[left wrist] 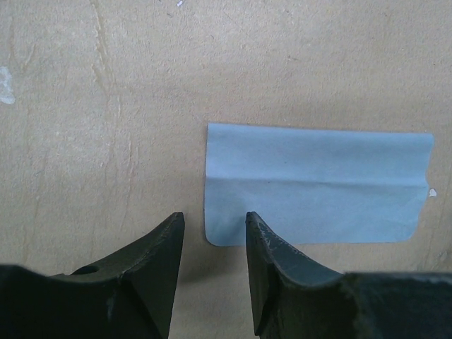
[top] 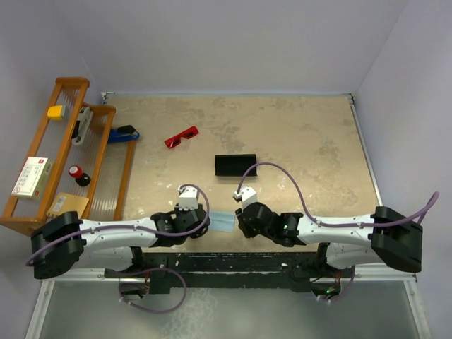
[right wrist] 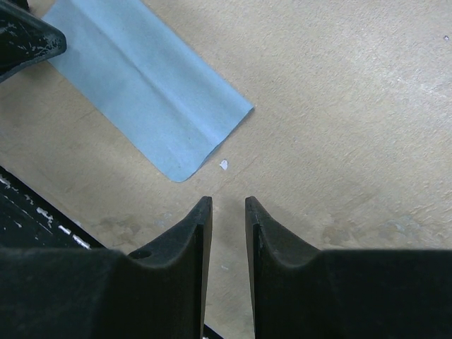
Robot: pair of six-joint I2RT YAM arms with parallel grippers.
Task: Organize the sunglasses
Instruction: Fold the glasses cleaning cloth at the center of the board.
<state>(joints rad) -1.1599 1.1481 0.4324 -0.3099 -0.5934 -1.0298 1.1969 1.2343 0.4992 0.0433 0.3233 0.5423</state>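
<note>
The red sunglasses (top: 182, 136) lie on the table at the back left, far from both grippers. The black case (top: 235, 164) lies open at mid-table. A folded light blue cloth (top: 223, 221) lies flat near the front edge, between the two grippers. My left gripper (top: 203, 220) is open and empty at the cloth's left end; in the left wrist view (left wrist: 214, 219) the cloth (left wrist: 311, 187) sits just past the fingertips. My right gripper (top: 240, 217) is narrowly open and empty; in the right wrist view (right wrist: 227, 203) the cloth (right wrist: 141, 85) lies ahead to the left.
A wooden rack (top: 113, 113) at the left holds a yellow block (top: 54, 111), a white tool (top: 82, 123), a box (top: 32, 176) and small red and black pieces (top: 78, 174). A blue object (top: 123, 134) lies beside the rack. The table's front edge (right wrist: 42, 212) is close.
</note>
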